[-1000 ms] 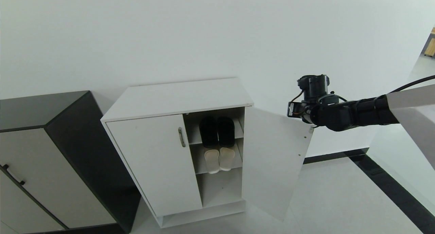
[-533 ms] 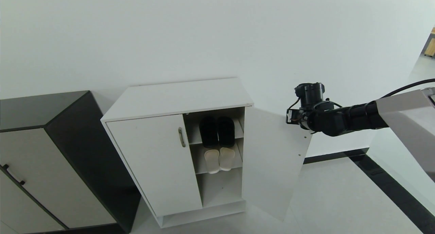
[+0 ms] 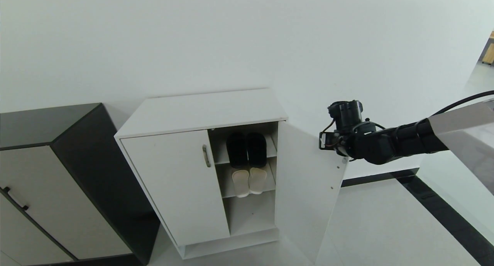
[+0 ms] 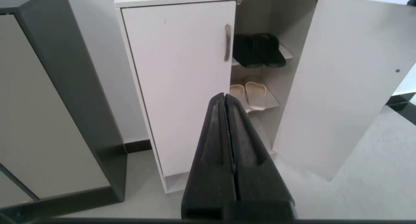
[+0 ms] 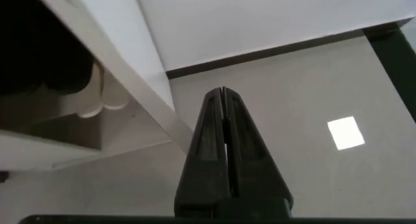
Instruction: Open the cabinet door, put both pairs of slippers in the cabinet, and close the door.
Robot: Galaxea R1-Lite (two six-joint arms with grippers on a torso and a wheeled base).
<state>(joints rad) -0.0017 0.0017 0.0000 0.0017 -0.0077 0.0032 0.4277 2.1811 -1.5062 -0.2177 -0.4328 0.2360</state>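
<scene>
The white cabinet [image 3: 200,111] stands against the wall with its left door [image 3: 173,185] shut and its right door [image 3: 305,181] swung partly open. Inside, a black pair of slippers [image 3: 247,149] lies on the upper shelf and a white pair [image 3: 249,181] on the shelf below. My right arm's wrist [image 3: 347,142] is at the outer face of the open door, near its top free corner. The right gripper [image 5: 224,94] is shut and empty, just beside the door's edge [image 5: 140,62]. My left gripper [image 4: 225,100] is shut and empty, held low, well in front of the cabinet [image 4: 182,87].
A taller dark cabinet [image 3: 58,161] with light doors stands close on the left of the white one. A black floor strip [image 3: 424,196] runs along the wall and off to the right. Open grey floor [image 3: 386,227] lies right of the open door.
My right arm has moved left and down against the open door. The door's free edge has swung left, toward the cabinet.
</scene>
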